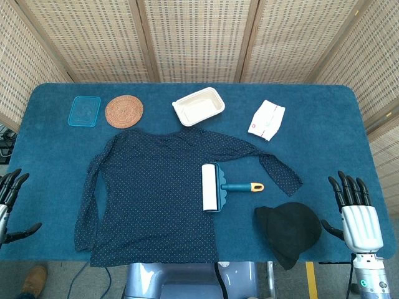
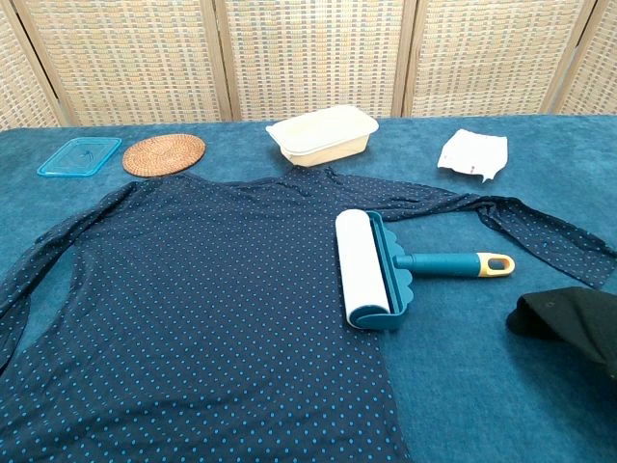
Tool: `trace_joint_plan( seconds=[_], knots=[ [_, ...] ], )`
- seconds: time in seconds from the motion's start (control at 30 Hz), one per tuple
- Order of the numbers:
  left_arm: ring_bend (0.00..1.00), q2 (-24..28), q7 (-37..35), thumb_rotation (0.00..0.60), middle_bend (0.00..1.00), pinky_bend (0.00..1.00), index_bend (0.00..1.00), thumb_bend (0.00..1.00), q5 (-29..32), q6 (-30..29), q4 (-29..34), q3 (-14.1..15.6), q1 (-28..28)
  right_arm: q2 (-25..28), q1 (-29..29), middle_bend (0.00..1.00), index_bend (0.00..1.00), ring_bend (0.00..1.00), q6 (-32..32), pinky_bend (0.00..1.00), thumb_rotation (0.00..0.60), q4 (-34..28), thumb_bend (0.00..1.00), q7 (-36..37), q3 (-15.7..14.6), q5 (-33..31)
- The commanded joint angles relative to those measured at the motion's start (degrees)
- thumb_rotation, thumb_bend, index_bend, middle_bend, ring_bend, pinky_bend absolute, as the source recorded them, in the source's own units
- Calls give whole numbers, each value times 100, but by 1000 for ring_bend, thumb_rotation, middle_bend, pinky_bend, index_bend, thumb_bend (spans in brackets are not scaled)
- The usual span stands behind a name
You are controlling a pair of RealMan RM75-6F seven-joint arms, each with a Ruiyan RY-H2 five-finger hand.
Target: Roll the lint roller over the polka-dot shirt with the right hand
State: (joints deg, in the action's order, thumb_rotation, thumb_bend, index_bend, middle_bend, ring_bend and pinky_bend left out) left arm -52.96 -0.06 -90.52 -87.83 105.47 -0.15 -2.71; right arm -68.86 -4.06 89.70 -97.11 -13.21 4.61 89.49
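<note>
You're starting w/ the right hand (image 1: 360, 215) open, holding nothing, so reach fwd-left past the black cap (image 1: 288, 232) to the lint roller (image 1: 218, 187) handle, prob. resting on the polka-dot shirt (image 1: 156, 199) edge.

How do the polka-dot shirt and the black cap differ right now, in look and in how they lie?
The polka-dot shirt is navy with pale dots; the black cap is plain black. The shirt lies spread flat, sleeves out, over much of the table; the cap sits bunched in a small heap near the right hand. The lint roller rests on the shirt's edge; nothing rests on the cap. Both are fabric, untouched by either hand.
</note>
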Motion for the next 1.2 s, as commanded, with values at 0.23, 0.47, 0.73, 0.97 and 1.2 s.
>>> trace_joint_plan(
  seconds=[0.23,0.47,0.73,0.97,1.2],
  knots=[
    [0,1,-77,600,0,0,0,0,30,-18,-36,-21,7,-12,-159,13,0,4,-241,0,600,-126,0,-68,41,-14],
    [0,-51,2,600,0,0,0,0,269,185,-43,-126,-115,144,-1414,775,0,845,-1704,832,600,-667,0,-1246,818,-561],
    [0,-122,169,600,0,0,0,0,778,554,-65,-271,-290,-436,-3551,952,0,1000,-3822,1000,600,-790,0,-2785,1721,-4064],
    [0,-171,276,600,0,0,0,0,1068,823,-87,-352,-434,-1116,-4783,992,38,1000,-3222,1000,600,-784,0,-3945,1601,-6205],
    [0,-188,308,600,0,0,0,0,1177,935,-111,-375,-497,-1782,-5445,1000,337,1000,-2448,1000,600,-538,77,-4463,1529,-7203]
  ],
)
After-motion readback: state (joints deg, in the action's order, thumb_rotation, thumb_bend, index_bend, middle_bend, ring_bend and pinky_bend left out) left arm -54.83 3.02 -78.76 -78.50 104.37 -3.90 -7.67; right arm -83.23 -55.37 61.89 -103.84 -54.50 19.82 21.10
